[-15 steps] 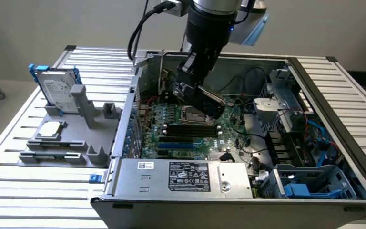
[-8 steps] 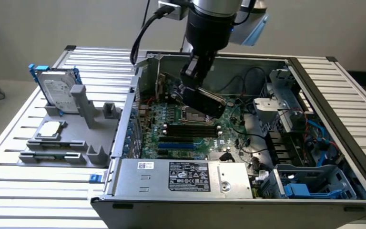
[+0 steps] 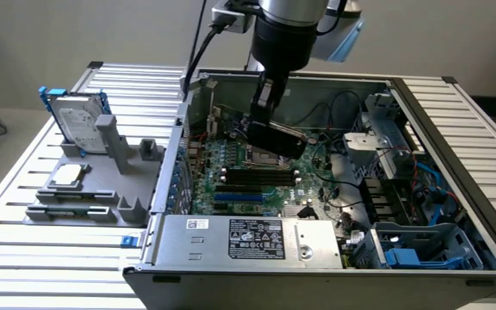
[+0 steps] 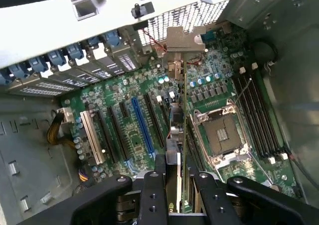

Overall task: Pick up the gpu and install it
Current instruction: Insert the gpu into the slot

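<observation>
The gpu [image 3: 279, 139] is a flat card with a black cover, held inside the open computer case over the green motherboard [image 3: 230, 194]. My gripper [image 3: 262, 120] reaches down from above and is shut on the card's upper edge. In the wrist view the gpu [image 4: 185, 110] shows edge-on as a thin green board between my two black fingers [image 4: 154, 187], with its silver end bracket [image 4: 182, 42] toward the case's rear slot openings. The card runs between the expansion slots and the CPU socket [image 4: 222, 133]. I cannot tell whether its lower edge touches the board.
A long blue expansion slot [image 4: 142, 125] lies beside black slots. Black memory slots [image 3: 252, 174] sit near the socket. The power supply [image 3: 248, 240] lies along the case's near edge in the exterior view. On the exterior view's left, a grey fixture [image 3: 93, 190] holds a hard drive [image 3: 80, 126] in a blue frame.
</observation>
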Controlling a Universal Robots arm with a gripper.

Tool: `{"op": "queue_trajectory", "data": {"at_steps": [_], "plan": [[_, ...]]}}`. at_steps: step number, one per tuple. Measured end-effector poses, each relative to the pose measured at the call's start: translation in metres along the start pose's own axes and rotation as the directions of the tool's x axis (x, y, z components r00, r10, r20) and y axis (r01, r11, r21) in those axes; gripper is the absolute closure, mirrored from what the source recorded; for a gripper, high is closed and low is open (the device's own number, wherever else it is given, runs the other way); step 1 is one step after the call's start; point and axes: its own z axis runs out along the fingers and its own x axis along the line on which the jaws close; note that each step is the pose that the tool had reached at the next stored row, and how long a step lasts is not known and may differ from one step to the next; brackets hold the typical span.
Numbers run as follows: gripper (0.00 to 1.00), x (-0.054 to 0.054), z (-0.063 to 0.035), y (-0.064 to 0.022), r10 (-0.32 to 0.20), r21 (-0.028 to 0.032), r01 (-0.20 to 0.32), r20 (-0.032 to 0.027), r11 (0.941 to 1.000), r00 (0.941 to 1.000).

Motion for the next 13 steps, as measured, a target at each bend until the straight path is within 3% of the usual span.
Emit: {"op": "queue_trajectory", "data": {"at_steps": [2, 4, 8, 10, 13], "plan": [[0.74, 0.0, 0.0008, 0.0, -0.036, 0.0034, 0.036, -0.0025, 0.9994, 0.9994], [0.74, 0.0, 0.0014, -0.0001, -0.07, 0.0113, 0.07, -0.0037, 0.9975, 0.9975], [0.74, 0.0, 0.0024, -0.0002, -0.133, 0.0398, 0.133, -0.0038, 0.9903, 0.9911], [0.74, 0.0, 0.0029, -0.0002, -0.167, 0.0498, 0.167, -0.0056, 0.9847, 0.986], [0.74, 0.0, 0.0031, -0.0004, -0.213, 0.0558, 0.213, -0.0092, 0.9755, 0.9771]]}}
